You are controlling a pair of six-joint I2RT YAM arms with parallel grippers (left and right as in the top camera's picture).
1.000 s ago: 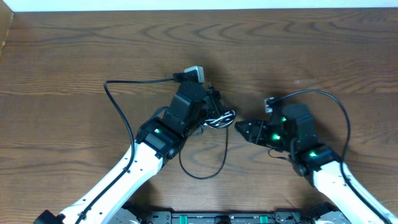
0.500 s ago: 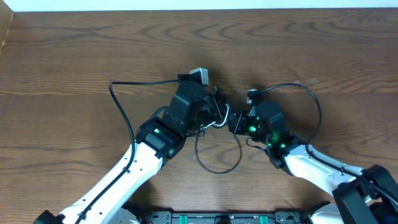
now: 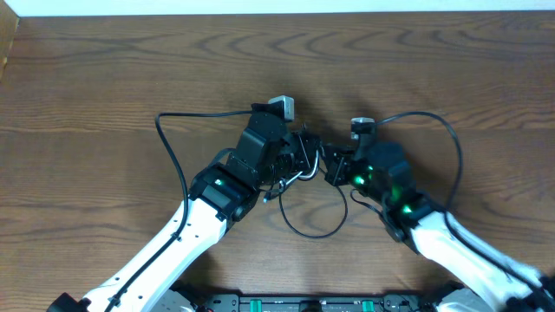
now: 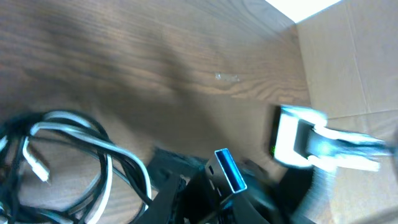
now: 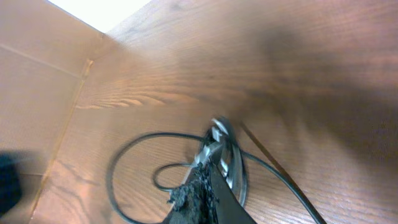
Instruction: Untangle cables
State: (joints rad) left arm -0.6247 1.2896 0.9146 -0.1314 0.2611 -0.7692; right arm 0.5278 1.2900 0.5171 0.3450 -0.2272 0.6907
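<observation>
The knotted black and white cables (image 3: 297,176) hang above the table (image 3: 451,78) between both arms, with the right gripper (image 3: 329,166) pinched shut on their right end and the left gripper (image 3: 301,154) just at their left, though I cannot tell if it is spread or closed.

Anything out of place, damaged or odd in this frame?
Nothing looks spilled or damaged. The white cable and black cable hang looped together, simply the tangle being worked on; the black one trails a slack loop below it.

Wooden table (image 3: 104,78) sits beneath 2 tangled cables (image 3: 297,178), hanging bunched in the air.
</observation>
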